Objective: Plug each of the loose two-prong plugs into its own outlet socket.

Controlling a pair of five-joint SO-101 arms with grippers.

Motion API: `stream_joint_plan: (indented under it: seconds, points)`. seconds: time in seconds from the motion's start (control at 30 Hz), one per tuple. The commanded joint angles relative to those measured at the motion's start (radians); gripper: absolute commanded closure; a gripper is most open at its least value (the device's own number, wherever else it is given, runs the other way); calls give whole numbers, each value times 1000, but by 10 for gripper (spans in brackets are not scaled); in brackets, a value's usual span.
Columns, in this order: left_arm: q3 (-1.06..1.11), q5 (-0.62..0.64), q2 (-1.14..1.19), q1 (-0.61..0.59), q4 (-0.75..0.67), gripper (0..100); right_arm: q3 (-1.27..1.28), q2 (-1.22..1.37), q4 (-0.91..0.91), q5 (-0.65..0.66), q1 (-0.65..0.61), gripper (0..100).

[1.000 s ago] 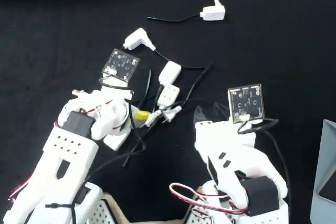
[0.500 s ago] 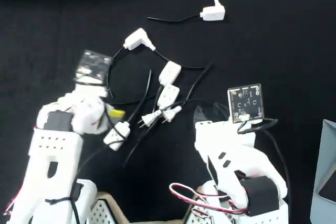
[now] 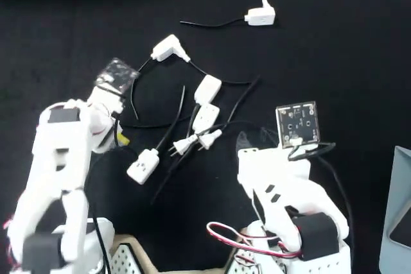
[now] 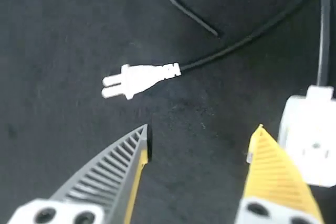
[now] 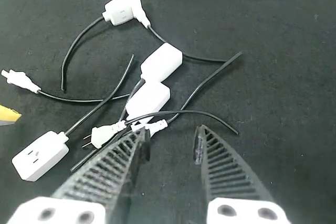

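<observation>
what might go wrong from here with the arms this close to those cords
Crossed black cords may drag neighbouring pieces when one plug is lifted. Two loose plugs lie side by side near the right end effector, which might catch both. The left end effector hangs right beside a socket block and could nudge it.

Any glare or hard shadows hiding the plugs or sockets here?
High view: even light, the black table swallows shadows, the lone socket still shows its slots. Left wrist view: plug glows bright, prongs readable. Right wrist view: no glare; that socket shows its slots.
</observation>
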Motion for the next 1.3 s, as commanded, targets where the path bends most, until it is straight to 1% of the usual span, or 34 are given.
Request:
stream_joint_plan:
  seconds: [0.0, 0.17, 0.23, 0.37, 0.47, 0.53, 0.7, 0.73, 0.77, 0.9, 1.13, 1.27]
  points:
    - [-171, -218, 166, -8, -34, 703, -7, 10, -20, -6, 12, 854]
    - [-285, -364, 325, -21, -115, 704, -7, 10, -20, -6, 12, 854]
    - [-323, -402, 388, -25, -147, 704, -7, 10, -20, -6, 12, 854]
    - [-406, -440, 526, -42, -176, 704, -7, 10, -20, -6, 12, 854]
    - [-470, -437, 640, -58, -203, 706, -7, 10, -20, -6, 12, 854]
    - [-503, -436, 700, -59, -210, 751, -7, 10, -20, -6, 12, 854]
    - [-526, -439, 732, -48, -198, 965, -7, 10, -20, -6, 12, 854]
    - [-522, -439, 730, -48, -190, 977, -7, 8, -20, -6, 12, 855]
    - [-524, -439, 729, -51, -169, 963, -7, 8, -20, -6, 12, 855]
    - [-524, -440, 663, -58, -48, 971, -7, 4, -20, -6, 12, 857]
    - [-522, -431, 407, -48, 189, 972, -7, 2, -20, -6, 12, 857]
    - [-522, -311, 276, -21, 272, 972, -7, 2, -20, -6, 12, 857]
